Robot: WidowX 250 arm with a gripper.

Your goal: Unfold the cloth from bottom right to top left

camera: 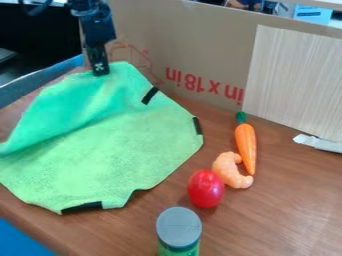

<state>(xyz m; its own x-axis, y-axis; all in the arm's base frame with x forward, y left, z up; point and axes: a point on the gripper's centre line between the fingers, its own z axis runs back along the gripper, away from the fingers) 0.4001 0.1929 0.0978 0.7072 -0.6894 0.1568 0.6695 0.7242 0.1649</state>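
Observation:
The black gripper [100, 71] hangs at the upper left, its lower end against the top edge of the green cloth [110, 155]. The cloth is spread over the left half of the table, with black strips on its right and bottom edges. A darker green, rumpled part runs from the gripper down to the left edge of the view. The gripper has hold of the cloth.
Right of the cloth lie a toy carrot [246, 145], an orange shrimp-like toy [230, 171] and a red tomato-like toy [206, 188]. A grey-lidded jar [179, 229] stands at the bottom. A cardboard wall [200, 55] borders the back; white crumpled material [318, 143] lies far right.

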